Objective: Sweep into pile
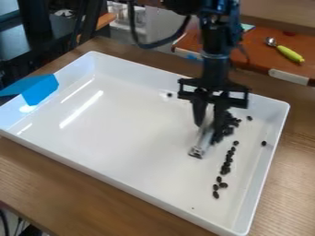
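Dark pieces (pixel 226 167), strung down the right of the frame!
Just beside them, the gripper (pixel 208 127) is clamped on a slanting pale tool (pixel 201 142), inside the white tray (pixel 123 120); blue object (pixel 40 89), far left.

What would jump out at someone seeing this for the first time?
Probably the black two-finger gripper, hanging over the right part of the large white rectangular tray and holding a pale, narrow tool. Next, the small, dark, bean-like pieces strung out near the tray's right side.
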`<act>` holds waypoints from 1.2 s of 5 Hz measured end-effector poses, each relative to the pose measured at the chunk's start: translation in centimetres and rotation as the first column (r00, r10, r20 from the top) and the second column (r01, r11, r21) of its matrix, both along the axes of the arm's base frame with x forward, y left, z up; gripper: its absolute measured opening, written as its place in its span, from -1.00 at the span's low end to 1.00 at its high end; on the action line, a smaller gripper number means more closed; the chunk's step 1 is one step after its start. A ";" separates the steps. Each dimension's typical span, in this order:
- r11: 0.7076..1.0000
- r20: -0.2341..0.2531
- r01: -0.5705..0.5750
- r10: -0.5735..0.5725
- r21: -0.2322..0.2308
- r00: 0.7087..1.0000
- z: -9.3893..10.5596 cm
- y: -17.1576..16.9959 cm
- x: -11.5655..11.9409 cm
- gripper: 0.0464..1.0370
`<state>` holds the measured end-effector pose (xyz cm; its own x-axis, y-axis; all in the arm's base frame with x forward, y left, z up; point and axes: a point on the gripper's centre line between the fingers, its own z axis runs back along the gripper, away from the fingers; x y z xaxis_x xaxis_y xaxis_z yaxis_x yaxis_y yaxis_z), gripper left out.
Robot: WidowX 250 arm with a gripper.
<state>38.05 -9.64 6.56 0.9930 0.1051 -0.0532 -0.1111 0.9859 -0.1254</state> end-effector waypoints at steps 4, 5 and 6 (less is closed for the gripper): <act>0.999 0.016 0.029 -0.028 -0.033 0.999 0.3 -2.7 0.4 -0.42; 0.999 -0.006 0.015 -0.015 -0.035 1.000 0.6 -0.3 0.4 -0.42; 0.997 0.014 -0.027 0.028 -0.070 1.000 2.7 3.0 0.8 -0.42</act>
